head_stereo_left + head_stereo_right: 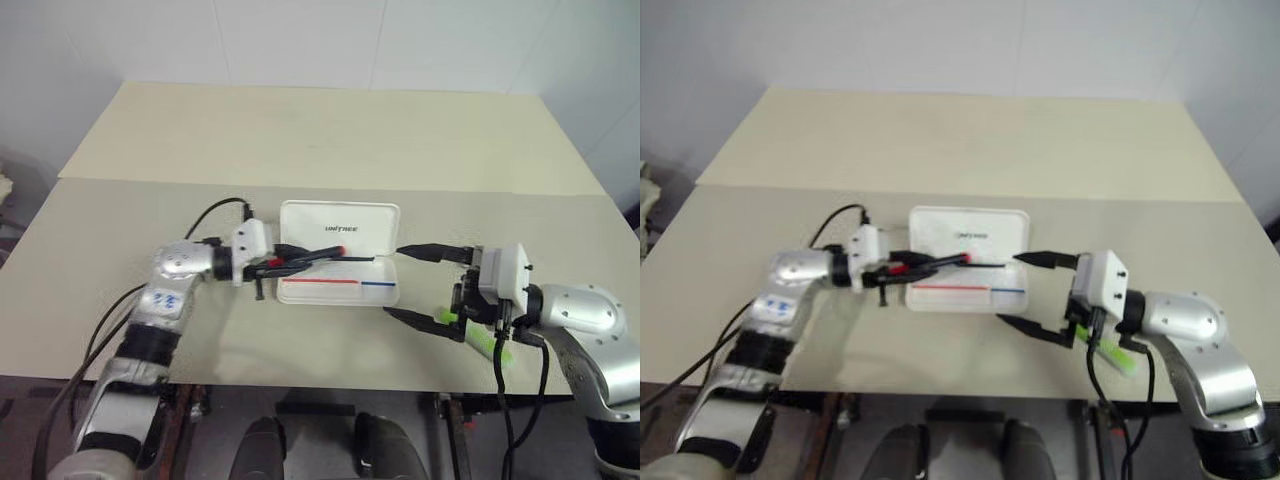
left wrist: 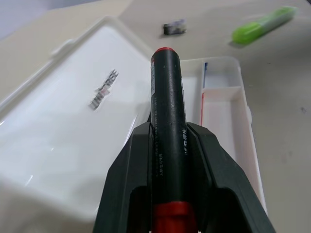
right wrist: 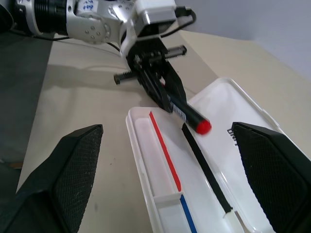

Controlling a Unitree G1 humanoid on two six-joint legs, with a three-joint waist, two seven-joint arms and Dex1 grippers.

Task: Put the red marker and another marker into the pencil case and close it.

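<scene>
The white pencil case (image 1: 338, 292) lies open mid-table, its lid (image 1: 340, 228) with the dark lettering flat on the far side. A red and a blue stripe run along the tray. My left gripper (image 1: 303, 258) is shut on the red marker (image 2: 166, 97), gripping its black barrel. The marker lies level and points right over the hinge line, with its red end (image 3: 203, 126) above the case. My right gripper (image 1: 392, 281) hangs open just right of the case, nothing between its fingers. The lime-green marker (image 1: 482, 342) lies on the table under the right wrist, near the front edge.
Two beige tabletops (image 1: 300, 140) meet in a seam behind the case. The table's front edge runs close below both arms. A black cable (image 1: 215, 212) loops from the left wrist over the table. A white wall stands behind.
</scene>
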